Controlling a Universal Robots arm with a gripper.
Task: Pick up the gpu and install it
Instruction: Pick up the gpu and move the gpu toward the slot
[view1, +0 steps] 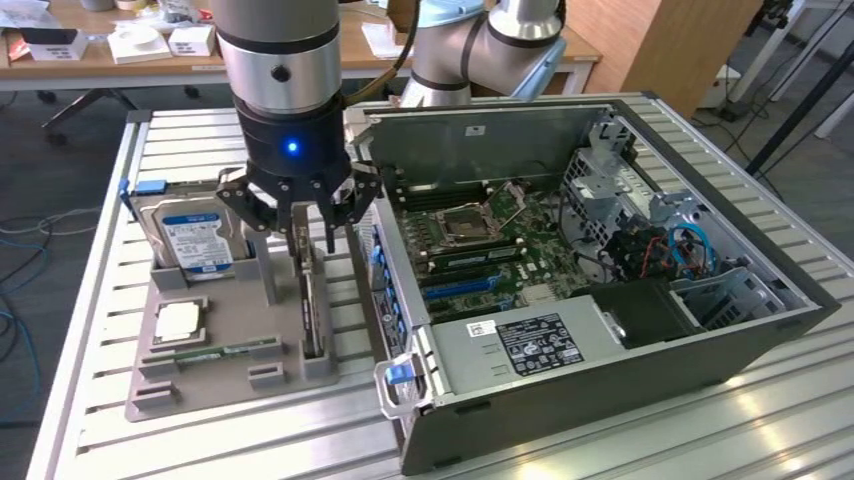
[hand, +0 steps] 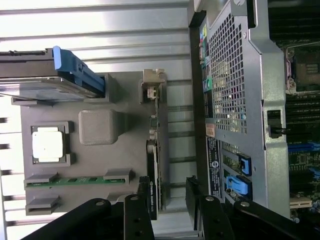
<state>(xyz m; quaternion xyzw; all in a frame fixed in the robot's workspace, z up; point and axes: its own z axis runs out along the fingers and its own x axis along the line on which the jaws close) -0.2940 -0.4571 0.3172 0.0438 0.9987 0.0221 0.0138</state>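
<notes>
The gpu (view1: 315, 312) is a thin dark card standing on its edge in a slot of the grey holder tray (view1: 214, 385). In the wrist view the gpu (hand: 154, 170) runs lengthwise, and its silver bracket (hand: 152, 90) is at the far end. My gripper (view1: 318, 245) hangs straight above the card, open. Its black fingers (hand: 141, 202) stand on either side of the card's near end. One finger is close to the card's face, while the other stands apart with a clear gap.
On the same tray are a hard drive with a blue label (view1: 195, 236), a CPU (view1: 179, 322) and a green memory stick (view1: 220, 352). The open computer case (view1: 747, 350) lies close on the exterior view's right, its motherboard (view1: 467, 245) exposed and blue slot latches (hand: 239, 175) near the tray.
</notes>
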